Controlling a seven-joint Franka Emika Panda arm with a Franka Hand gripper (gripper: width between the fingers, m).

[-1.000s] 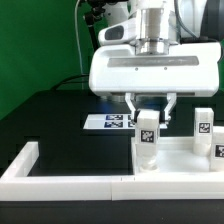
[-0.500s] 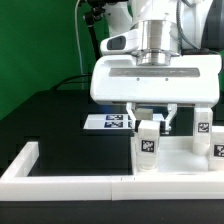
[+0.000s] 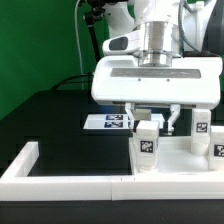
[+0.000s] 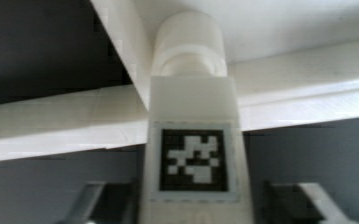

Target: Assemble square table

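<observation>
A white block leg (image 3: 147, 141) with a black-and-white tag stands upright at the near left corner of the white square panel (image 3: 178, 160). My gripper (image 3: 150, 119) is open, and its fingers (image 3: 130, 112) straddle the top of this leg without closing on it. In the wrist view the same leg (image 4: 195, 110) fills the middle, tag facing the camera. The gripper (image 4: 197, 206) has a dark gap between the leg and each finger. Two more tagged legs (image 3: 203, 130) (image 3: 219, 150) stand at the exterior view's right.
The long white L-shaped border wall (image 3: 60, 180) runs along the front and left of the black table. The marker board (image 3: 108, 122) lies flat behind the panel. A green backdrop stands at the exterior view's left.
The gripper has come down a little together with the standing leg, its fingers still about as far down the leg's sides. The leg has moved down into the panel, and the panel has shifted slightly left.
</observation>
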